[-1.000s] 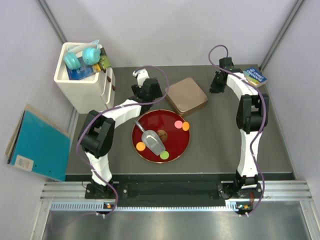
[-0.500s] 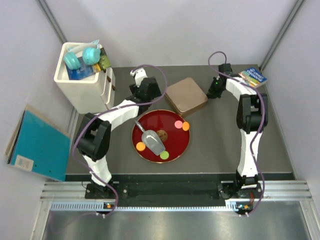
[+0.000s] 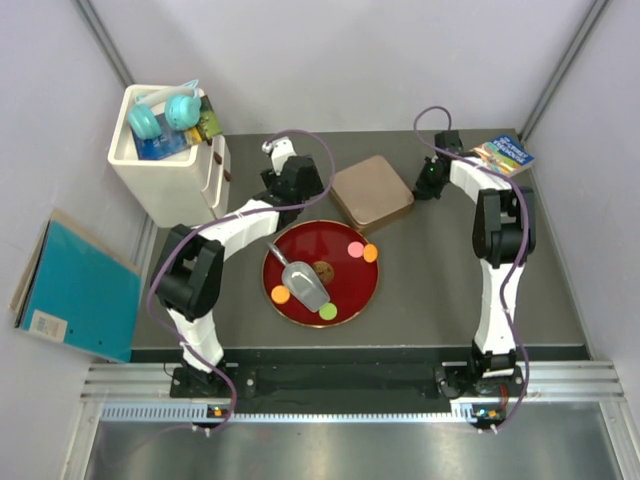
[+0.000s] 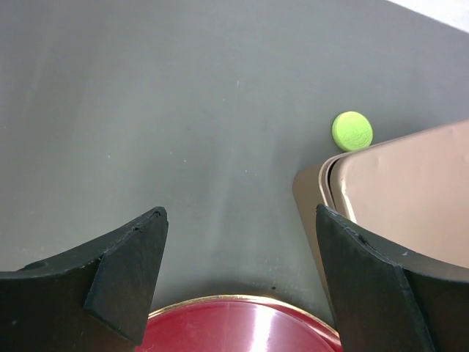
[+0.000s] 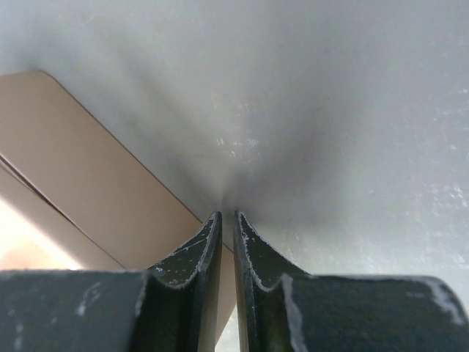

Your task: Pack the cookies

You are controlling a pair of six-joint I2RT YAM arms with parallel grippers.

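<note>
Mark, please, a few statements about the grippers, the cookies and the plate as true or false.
1. The left gripper is open and holds nothing. True.
2. The right gripper is shut on a cookie. False: it is shut, with nothing between its fingers.
3. A green cookie lies on the table by a corner of the tan box. True.
4. The scoop lies on the table, off the plate. False: it lies on the red plate.
5. Only orange cookies lie on the red plate. False: a pink cookie lies there too.
</note>
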